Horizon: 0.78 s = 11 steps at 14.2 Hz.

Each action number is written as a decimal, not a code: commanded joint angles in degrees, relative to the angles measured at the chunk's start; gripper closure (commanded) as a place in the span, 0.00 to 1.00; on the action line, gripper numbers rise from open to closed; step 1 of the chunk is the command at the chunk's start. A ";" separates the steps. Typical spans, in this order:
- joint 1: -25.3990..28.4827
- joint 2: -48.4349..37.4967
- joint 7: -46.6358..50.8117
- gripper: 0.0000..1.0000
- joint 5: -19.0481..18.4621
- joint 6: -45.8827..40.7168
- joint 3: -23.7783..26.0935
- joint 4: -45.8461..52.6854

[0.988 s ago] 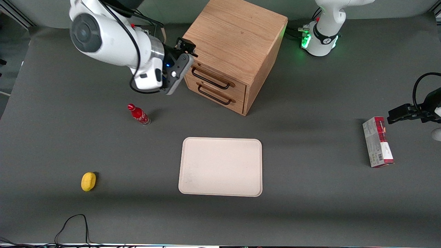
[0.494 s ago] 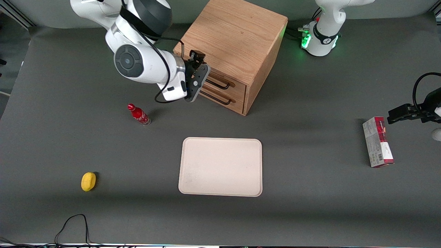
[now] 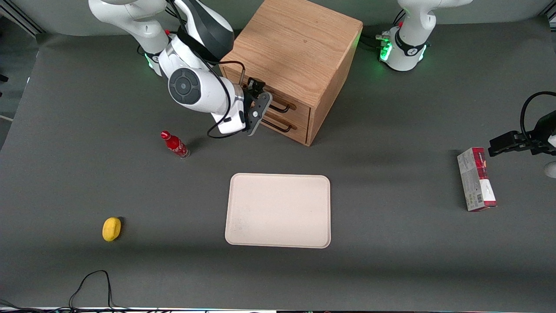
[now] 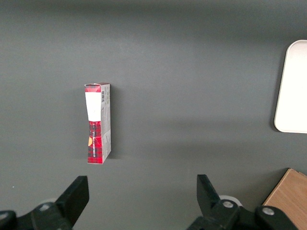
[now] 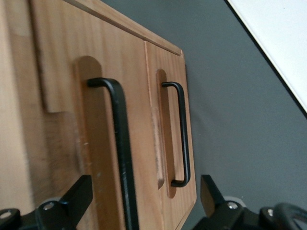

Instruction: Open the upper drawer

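We start with the dark grey tabletop [image 3: 391,261], which carries a boxy light oak cabinet [image 3: 295,48] standing far from the front camera, its two drawer fronts turned toward the working arm's end. The upper drawer [image 3: 299,109] is the topmost of the two, a shallow oak front sitting flush in the cabinet, so it looks fully shut. We judge it rigid and fairly light, likely to slide straight out on its runners with a steady pull; the cabinet itself seems heavy enough to stay put, though a jerk could drag it across the tabletop.

The place to take hold is the thin black wire handle [image 5: 120,143] of that drawer, a stiff bar standing off a shallow recess in the wood. Its round, smooth metal may be slippery, so we would close around its middle, not near the bent ends, and pull square to the front. The matching black handle of the lower drawer [image 5: 182,134] sits just beside it, and we must not mistake one for the other.

Our dark two-finger gripper [image 3: 259,108] hangs right in front of the drawer fronts, level with the handles. Its jaws stand spread apart, holding nothing, with the upper handle running between them in the wrist view.
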 commanded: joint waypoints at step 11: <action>-1.60 6.17 -1.13 0.00 -9.75 5.10 -0.21 3.58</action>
